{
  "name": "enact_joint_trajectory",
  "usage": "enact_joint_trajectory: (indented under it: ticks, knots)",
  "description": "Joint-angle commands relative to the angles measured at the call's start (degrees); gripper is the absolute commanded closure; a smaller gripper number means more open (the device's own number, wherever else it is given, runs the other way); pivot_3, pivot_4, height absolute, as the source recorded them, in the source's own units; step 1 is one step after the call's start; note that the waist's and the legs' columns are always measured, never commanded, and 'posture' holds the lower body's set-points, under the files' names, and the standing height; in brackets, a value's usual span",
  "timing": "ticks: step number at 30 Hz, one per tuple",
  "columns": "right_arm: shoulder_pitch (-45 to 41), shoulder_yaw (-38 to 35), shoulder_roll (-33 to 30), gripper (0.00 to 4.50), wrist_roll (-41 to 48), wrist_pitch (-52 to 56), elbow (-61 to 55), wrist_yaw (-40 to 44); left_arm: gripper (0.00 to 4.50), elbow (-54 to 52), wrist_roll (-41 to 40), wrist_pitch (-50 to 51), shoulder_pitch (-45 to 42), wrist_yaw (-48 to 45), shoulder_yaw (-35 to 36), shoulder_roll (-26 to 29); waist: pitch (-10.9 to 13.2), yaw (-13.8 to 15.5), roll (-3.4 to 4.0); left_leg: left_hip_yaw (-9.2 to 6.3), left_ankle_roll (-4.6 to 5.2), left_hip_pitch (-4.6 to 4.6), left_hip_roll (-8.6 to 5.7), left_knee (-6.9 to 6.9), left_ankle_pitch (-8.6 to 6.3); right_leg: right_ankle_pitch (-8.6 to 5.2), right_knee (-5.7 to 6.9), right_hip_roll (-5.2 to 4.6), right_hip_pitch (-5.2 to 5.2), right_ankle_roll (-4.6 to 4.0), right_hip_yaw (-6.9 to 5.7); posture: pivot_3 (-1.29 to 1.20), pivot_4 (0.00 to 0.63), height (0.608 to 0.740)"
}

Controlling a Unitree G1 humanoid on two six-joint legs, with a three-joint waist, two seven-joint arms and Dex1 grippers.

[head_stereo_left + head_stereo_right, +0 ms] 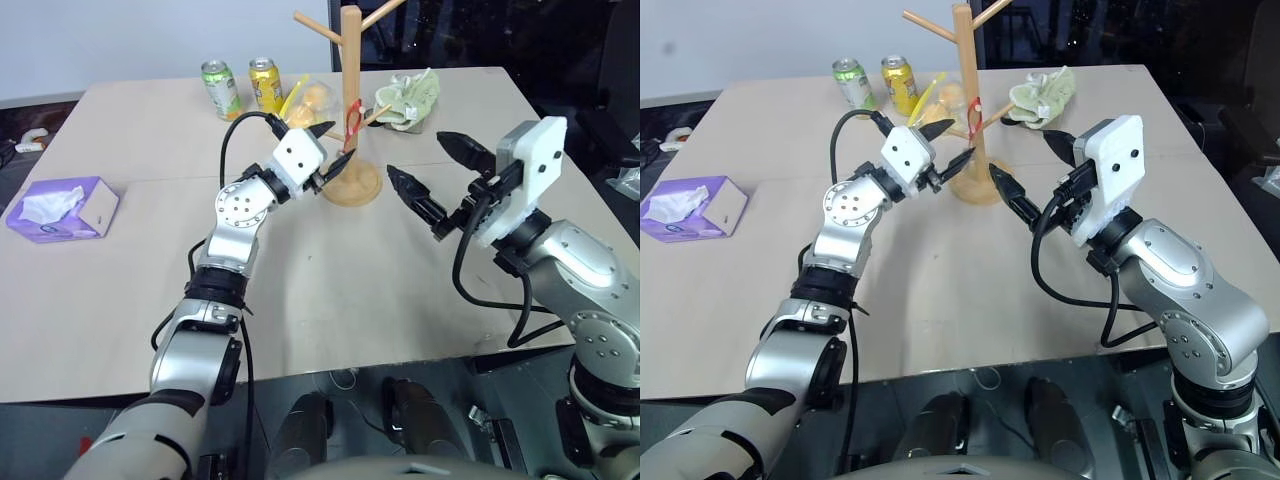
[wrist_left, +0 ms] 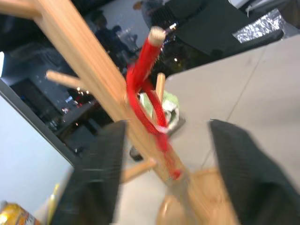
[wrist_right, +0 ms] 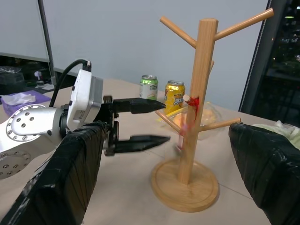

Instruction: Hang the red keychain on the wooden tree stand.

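The right hand (image 1: 438, 176) sits at about four o'clock from the stand (image 1: 352, 120), its fingers spread wide and holding nothing. The left hand (image 1: 334, 150) is at about eight o'clock from the stand, close to the pole, its fingers also parted and empty. The keychain (image 2: 149, 105) hangs on a short peg against the pole, apparently free of both hands, though the wrist view is blurred. On the bench (image 1: 330, 300), two cans (image 1: 243, 88) stand at eleven o'clock, a green cloth (image 1: 408, 98) at one o'clock and a purple tissue box (image 1: 62, 208) at nine o'clock.
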Motion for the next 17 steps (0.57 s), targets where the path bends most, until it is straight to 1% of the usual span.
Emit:
enact_joint_trajectory:
  ticks: [1,3,5,8,10,13,15,17]
  knots:
    - [-0.3,-0.3,-2.5,0.0,-0.2,-0.4,-0.7,2.7,0.02,-6.2,-5.3,4.3,1.2,-4.5,2.3,2.6,0.0,0.0,0.0,0.0,0.0,0.0,0.0,0.0,0.0,0.0,0.0,0.0,0.0,0.0,0.0,0.0,0.15,0.74]
    - [-0.6,-0.4,-3.9,0.0,-0.2,-0.4,0.3,4.4,0.02,-9.8,-9.7,10.7,2.3,-8.4,3.3,4.4,0.0,-0.1,0.0,0.0,0.0,-0.01,0.0,0.0,0.0,0.0,0.0,0.0,-0.01,0.0,0.0,0.0,0.15,0.74]
    - [-1.4,-0.9,-6.7,0.0,0.0,-0.8,1.9,8.0,0.02,-15.4,-16.4,23.7,3.1,-12.8,4.8,7.8,0.0,-0.1,0.0,0.0,0.0,-0.01,0.01,0.0,0.0,-0.01,0.0,0.0,-0.01,0.0,-0.01,0.0,0.15,0.74]
    - [-3.0,-2.7,-11.2,0.0,1.5,-0.9,5.1,14.0,0.02,-22.2,-23.3,41.3,4.3,-20.7,5.3,16.5,0.0,-0.4,0.02,0.01,0.0,0.0,0.03,0.0,0.0,-0.02,0.01,0.03,-0.01,0.01,0.0,0.0,0.15,0.74]
    - [-3.7,-3.4,-13.5,0.0,1.7,-1.3,6.9,16.8,0.02,-24.4,-26.4,48.5,4.7,-23.9,5.9,21.1,0.0,-0.4,0.03,0.0,0.0,0.02,0.05,-0.02,0.0,-0.03,0.0,0.06,-0.01,0.0,-0.01,0.0,0.15,0.74]
    - [-4.9,-3.9,-16.5,0.0,1.3,-2.0,9.9,20.8,0.02,-24.1,-29.5,56.2,3.2,-27.3,7.5,26.6,0.0,-0.2,0.04,0.0,0.0,0.04,0.06,-0.04,0.0,-0.04,-0.01,0.07,-0.01,0.0,-0.02,0.0,0.15,0.74]
    - [-5.7,-4.5,-17.5,0.0,2.0,-1.9,11.6,22.7,0.02,-23.0,-29.5,57.3,2.8,-28.7,8.1,29.3,0.0,-0.1,0.03,0.0,0.0,0.01,0.06,-0.04,0.0,-0.04,-0.04,0.07,-0.01,0.0,-0.03,0.0,0.15,0.74]
    - [-6.0,-4.5,-17.9,0.0,1.8,-2.3,12.6,23.9,0.02,-22.1,-28.2,56.2,2.7,-29.1,8.0,30.8,0.1,-0.1,0.04,0.0,0.0,-0.01,0.06,-0.03,0.0,-0.04,-0.08,0.07,-0.01,0.01,-0.03,0.0,0.15,0.74]
